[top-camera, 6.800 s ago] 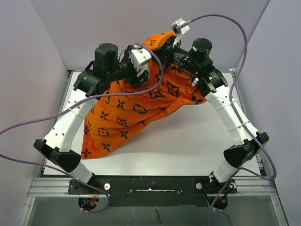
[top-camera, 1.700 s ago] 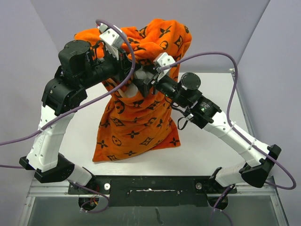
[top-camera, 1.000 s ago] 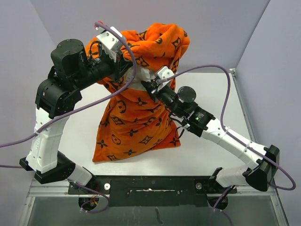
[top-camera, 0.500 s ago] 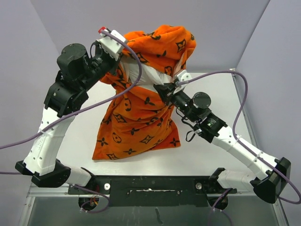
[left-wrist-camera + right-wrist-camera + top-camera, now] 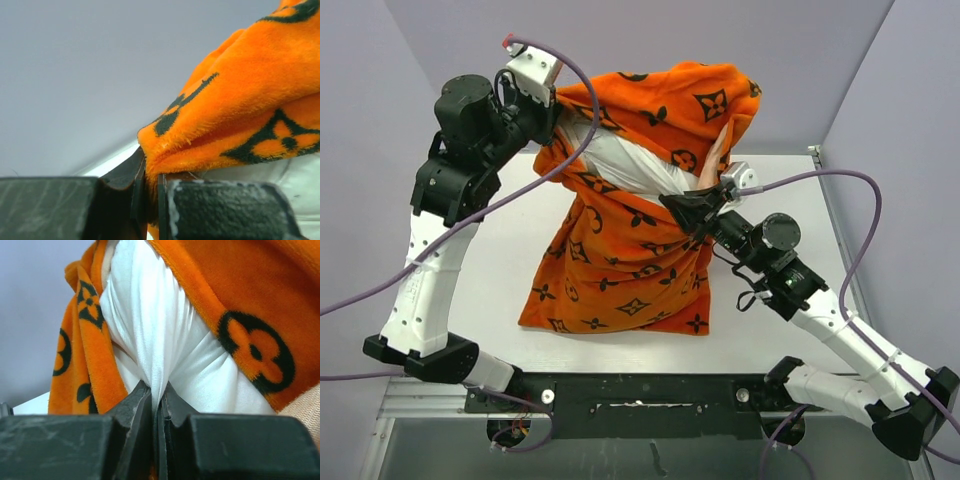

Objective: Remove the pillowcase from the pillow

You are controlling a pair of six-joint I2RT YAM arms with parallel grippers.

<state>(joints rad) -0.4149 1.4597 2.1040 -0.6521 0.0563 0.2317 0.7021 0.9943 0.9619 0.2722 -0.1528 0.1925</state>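
At the far left, the left arm reaches high and the left gripper (image 5: 151,172) is clamped on an edge fold of the pillowcase (image 5: 630,275). The wrist view shows the plush orange pinched between its two black fingers. From that grip the cover hangs in a tall drape over the middle of the white table (image 5: 500,280). Its lower end rests on the surface toward the near edge, with black flower and diamond motifs showing down its folds. Its upper part arches over toward the far right like a hood. Inside the open mouth, between the two arms, the white pillow (image 5: 620,160) shows as a stretched band with orange fabric above and below it. To the right, the right gripper (image 5: 156,397) is closed tight on a gathered pleat of the pillow, the white cloth creasing in toward its fingertips. In the wrist view the orange cover flanks that pleat on the left and right. The right arm stretches from the near right corner up to the bundle
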